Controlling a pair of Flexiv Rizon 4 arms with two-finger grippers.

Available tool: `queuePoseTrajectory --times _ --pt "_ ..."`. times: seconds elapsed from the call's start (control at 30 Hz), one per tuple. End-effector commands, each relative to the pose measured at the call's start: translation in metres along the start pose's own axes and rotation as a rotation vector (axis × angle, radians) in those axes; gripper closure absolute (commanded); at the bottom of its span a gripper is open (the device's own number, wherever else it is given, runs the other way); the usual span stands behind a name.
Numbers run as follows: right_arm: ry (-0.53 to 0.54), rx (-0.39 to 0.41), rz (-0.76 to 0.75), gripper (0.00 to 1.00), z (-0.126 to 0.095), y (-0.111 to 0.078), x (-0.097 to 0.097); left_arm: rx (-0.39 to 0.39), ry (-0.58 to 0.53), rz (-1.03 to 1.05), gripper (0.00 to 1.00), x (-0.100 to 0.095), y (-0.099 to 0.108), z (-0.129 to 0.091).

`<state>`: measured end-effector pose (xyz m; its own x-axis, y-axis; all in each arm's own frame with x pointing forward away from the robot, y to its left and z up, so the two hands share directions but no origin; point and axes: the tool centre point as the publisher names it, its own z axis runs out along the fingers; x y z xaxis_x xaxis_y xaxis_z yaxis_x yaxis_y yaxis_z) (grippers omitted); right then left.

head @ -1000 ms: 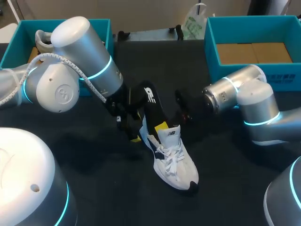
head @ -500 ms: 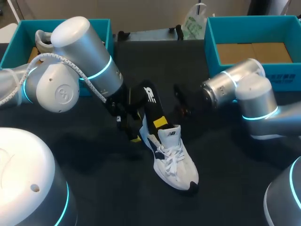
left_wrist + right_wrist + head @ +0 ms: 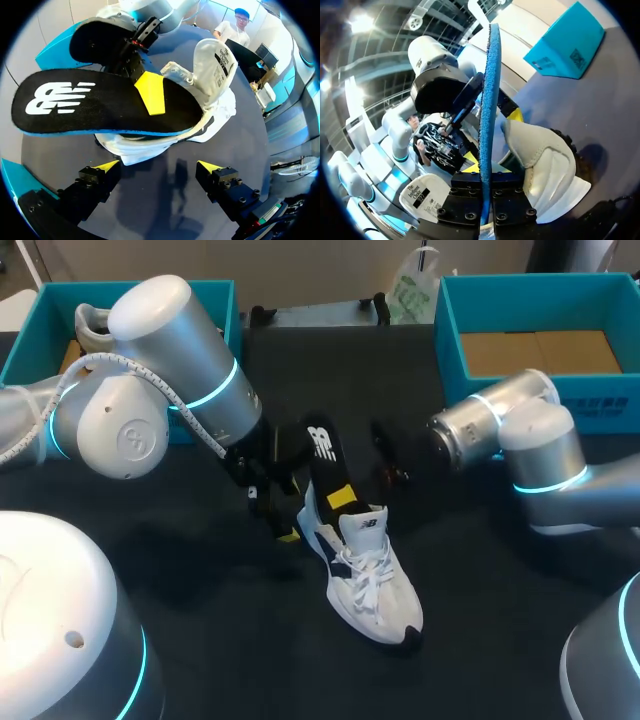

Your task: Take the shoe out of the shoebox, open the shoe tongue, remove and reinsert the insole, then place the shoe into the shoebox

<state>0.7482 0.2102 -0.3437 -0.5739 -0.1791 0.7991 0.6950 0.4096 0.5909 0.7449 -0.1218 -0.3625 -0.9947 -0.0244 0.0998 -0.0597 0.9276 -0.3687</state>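
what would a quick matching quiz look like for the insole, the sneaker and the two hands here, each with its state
1 black foam insole with white logo
2 white lace-up sneaker
3 left hand
4 right hand

a open, holding nothing
b lying on the black table
c shut on the insole's edge
d sticking out of the sneaker

Pairs: 1-d, 2-b, 3-a, 4-c
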Motion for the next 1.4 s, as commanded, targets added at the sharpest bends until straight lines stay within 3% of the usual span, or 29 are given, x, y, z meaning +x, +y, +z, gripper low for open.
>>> queuePoseTrajectory --times 0.03,0.5,0.57,0.6,0.63,0.7,1.03,1.17,1.3,1.37,1.4 --pt "0.004 -0.021 0.003 1.0 0.005 -0.015 -0.002 -0.002 -0.001 0.0 0.0 0.0 0.0 0.001" --pt "-0.025 -0.025 0.015 1.0 0.01 -0.029 0.013 -0.002 -0.001 0.0 0.0 0.0 0.0 0.001" --pt "-0.031 -0.026 0.01 0.72 0.01 -0.027 0.015 -0.002 -0.001 0.0 0.0 0.0 0.0 0.001" --pt "-0.035 -0.025 0.006 0.64 0.009 -0.026 0.016 -0.002 -0.001 0.0 0.0 0.0 0.0 0.001" --pt "-0.038 -0.023 0.0 0.58 0.009 -0.024 0.018 -0.002 -0.001 0.0 0.0 0.0 0.0 0.001" --pt "-0.047 -0.017 -0.009 0.57 0.008 -0.021 0.02 -0.002 -0.001 0.0 0.0 0.0 0.0 0.001" --pt "-0.063 0.009 -0.027 0.66 0.008 -0.003 0.021 -0.002 -0.001 0.0 0.0 0.0 0.0 0.001" --pt "-0.067 0.008 -0.028 0.74 0.007 0.003 0.02 -0.002 -0.001 0.0 0.0 0.0 0.0 0.001" --pt "-0.066 0.005 -0.027 0.74 0.006 0.009 0.016 -0.002 -0.001 0.0 0.0 0.0 0.0 0.001" --pt "-0.066 -0.002 -0.021 0.82 0.005 0.01 0.013 -0.002 -0.001 0.0 0.0 0.0 0.0 0.001" --pt "-0.067 -0.009 -0.013 1.0 0.004 0.011 0.011 -0.002 -0.001 0.0 0.0 0.0 0.0 0.001"
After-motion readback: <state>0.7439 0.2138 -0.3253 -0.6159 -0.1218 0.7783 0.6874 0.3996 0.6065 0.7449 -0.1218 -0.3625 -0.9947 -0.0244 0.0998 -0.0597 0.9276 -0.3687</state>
